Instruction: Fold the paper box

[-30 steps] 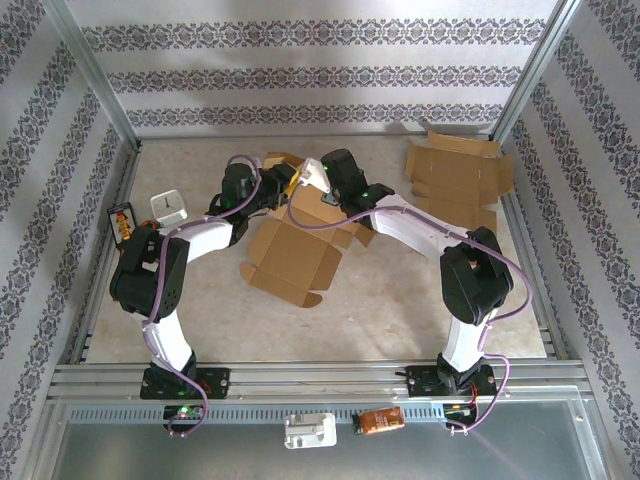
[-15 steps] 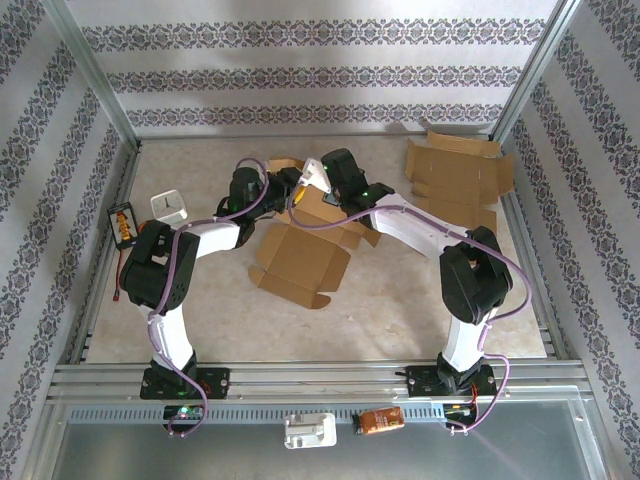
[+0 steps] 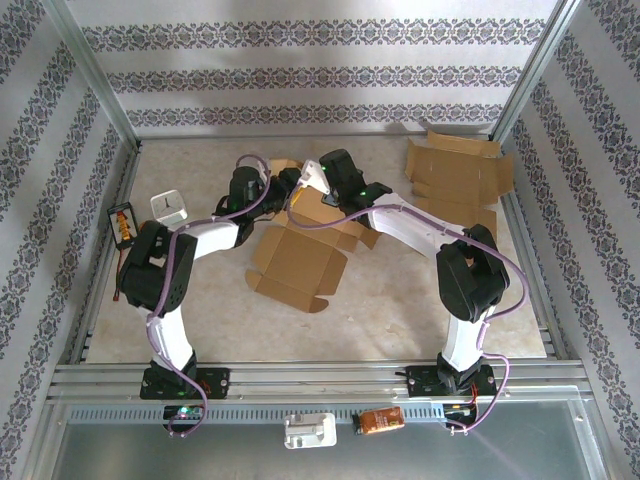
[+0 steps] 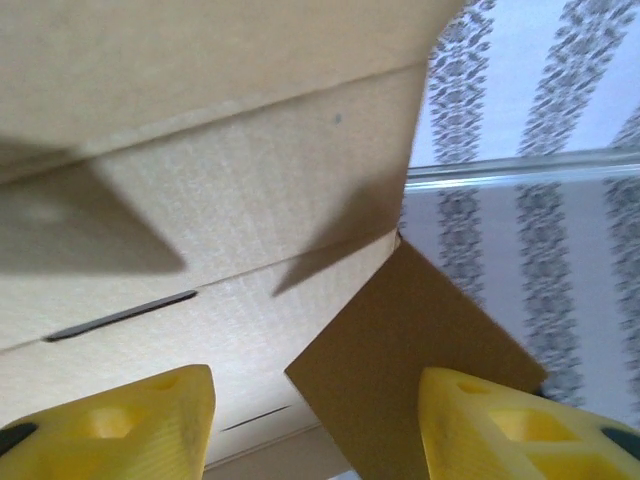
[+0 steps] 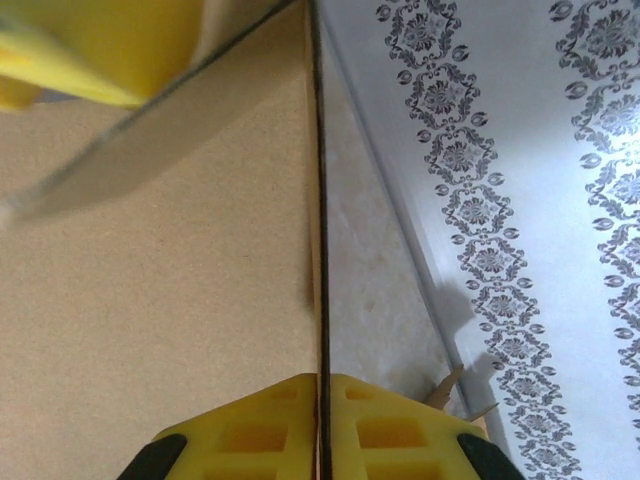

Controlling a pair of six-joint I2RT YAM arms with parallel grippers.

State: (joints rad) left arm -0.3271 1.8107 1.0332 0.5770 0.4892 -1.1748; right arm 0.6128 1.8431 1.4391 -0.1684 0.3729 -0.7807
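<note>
Pincer work at upper centre of the overhead frame: left gripper (image 4: 310,425) spread apart with a flap (image 4: 400,370) between its tips, paper box (image 3: 300,255) lying open at frame centre, right gripper (image 5: 322,425) clamped together on its thin panel edge.

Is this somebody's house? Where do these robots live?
Probably a robot practice booth, not a home. A left arm and a right arm are bolted to a metal rail. Patterned wall panels fence in a small table with a paper box to fold.

Beige table (image 3: 400,300) bearing paper box (image 3: 300,262), flat cardboard (image 3: 455,180)
</note>
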